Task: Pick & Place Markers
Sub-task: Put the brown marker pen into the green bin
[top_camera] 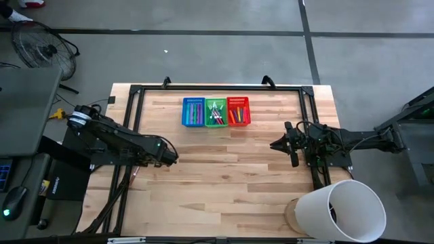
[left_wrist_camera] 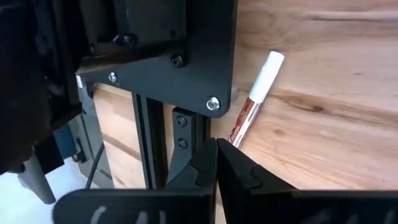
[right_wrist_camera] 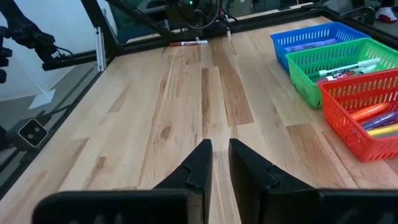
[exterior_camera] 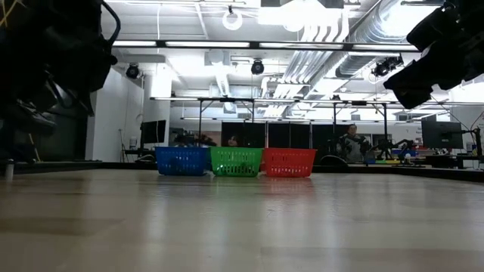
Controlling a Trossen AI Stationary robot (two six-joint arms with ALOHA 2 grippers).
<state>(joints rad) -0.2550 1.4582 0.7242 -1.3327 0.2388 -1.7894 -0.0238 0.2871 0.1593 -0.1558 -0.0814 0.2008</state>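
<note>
Most markers (right_wrist_camera: 367, 115) already lie in the baskets (top_camera: 216, 112) at the table's far edge; one marker (left_wrist_camera: 255, 99) remains near the left edge, beside the left hand (left_wrist_camera: 214, 165), pressed together and empty, while the right hand (right_wrist_camera: 216, 163), slightly parted, waits empty.

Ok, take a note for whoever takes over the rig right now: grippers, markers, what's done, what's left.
Left gripper: shut, empty, low over the table's left edge beside the frame.
Right gripper: nearly closed, empty, at the right side, pointing across the table.
Markers: most lie in the blue basket, green basket and red basket at the far edge. One red marker with a white cap lies on the wood just ahead of the left gripper.
Done: baskets filled.
Left: that stray marker, as far as the views show.
</note>
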